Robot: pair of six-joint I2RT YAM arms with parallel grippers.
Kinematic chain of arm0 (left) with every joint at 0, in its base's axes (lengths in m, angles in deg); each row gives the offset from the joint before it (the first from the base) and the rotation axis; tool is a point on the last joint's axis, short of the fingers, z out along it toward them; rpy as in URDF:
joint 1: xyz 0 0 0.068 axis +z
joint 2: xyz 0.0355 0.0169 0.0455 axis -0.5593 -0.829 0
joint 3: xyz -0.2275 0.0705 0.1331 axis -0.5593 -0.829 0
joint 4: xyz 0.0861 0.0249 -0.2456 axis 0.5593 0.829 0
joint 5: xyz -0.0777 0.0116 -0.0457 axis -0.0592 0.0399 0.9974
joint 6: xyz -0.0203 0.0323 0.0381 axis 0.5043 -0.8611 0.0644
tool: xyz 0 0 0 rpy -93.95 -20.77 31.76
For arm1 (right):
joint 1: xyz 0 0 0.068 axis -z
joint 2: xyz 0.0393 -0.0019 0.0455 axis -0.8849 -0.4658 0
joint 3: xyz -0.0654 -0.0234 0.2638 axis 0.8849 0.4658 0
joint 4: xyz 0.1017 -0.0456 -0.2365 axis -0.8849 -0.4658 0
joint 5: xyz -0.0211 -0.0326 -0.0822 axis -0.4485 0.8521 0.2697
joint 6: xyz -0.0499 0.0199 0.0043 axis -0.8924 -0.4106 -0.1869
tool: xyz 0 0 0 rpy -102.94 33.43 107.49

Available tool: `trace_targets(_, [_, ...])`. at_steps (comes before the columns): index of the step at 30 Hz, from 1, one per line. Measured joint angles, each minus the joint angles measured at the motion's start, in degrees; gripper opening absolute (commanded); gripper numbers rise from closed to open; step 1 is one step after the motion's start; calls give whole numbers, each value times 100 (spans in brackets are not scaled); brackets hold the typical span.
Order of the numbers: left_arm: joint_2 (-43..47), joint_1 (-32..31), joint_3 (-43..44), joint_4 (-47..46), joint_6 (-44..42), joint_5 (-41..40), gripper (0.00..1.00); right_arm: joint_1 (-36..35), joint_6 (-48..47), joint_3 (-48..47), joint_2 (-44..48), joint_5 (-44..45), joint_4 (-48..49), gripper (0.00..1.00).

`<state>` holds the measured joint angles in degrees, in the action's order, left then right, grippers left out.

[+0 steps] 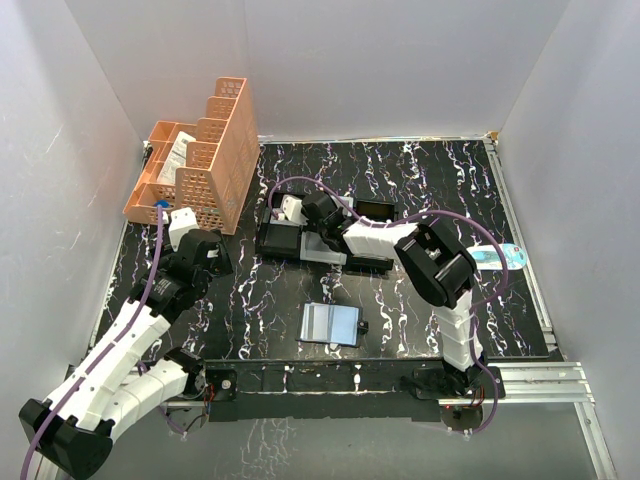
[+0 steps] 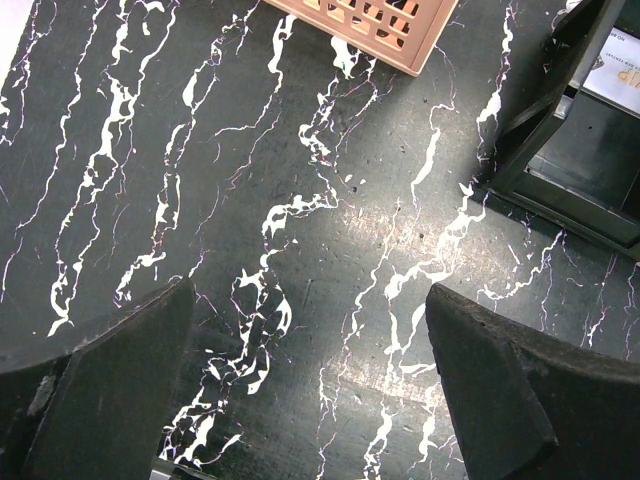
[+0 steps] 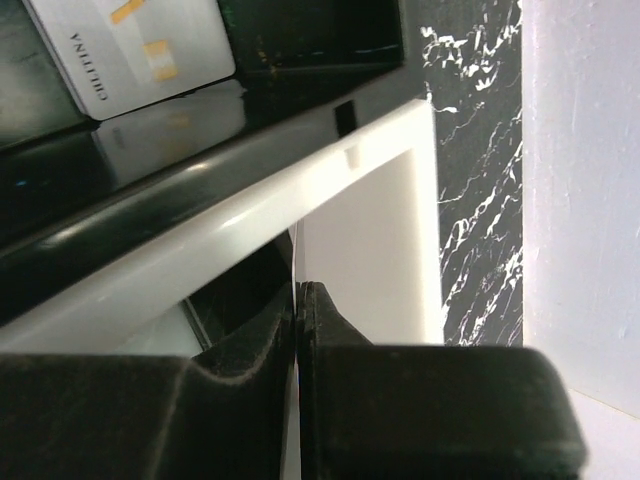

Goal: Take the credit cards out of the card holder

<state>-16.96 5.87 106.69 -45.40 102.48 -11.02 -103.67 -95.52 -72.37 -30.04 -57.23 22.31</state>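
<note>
The card holder lies open and flat on the marbled table, near its front edge, between the two arm bases. Beyond it, the right arm bends at the elbow and reaches left to the black-and-white tray. The right gripper is pressed together on a thin white card, seen edge-on. The left gripper hangs spread wide over bare table, near the orange basket.
</note>
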Motion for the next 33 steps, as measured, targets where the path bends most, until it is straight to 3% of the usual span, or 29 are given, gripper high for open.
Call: trace_targets(33, [-76, 2, 0, 4, 2, -7, 99, 144, 507, 87, -61, -431, 2, 38])
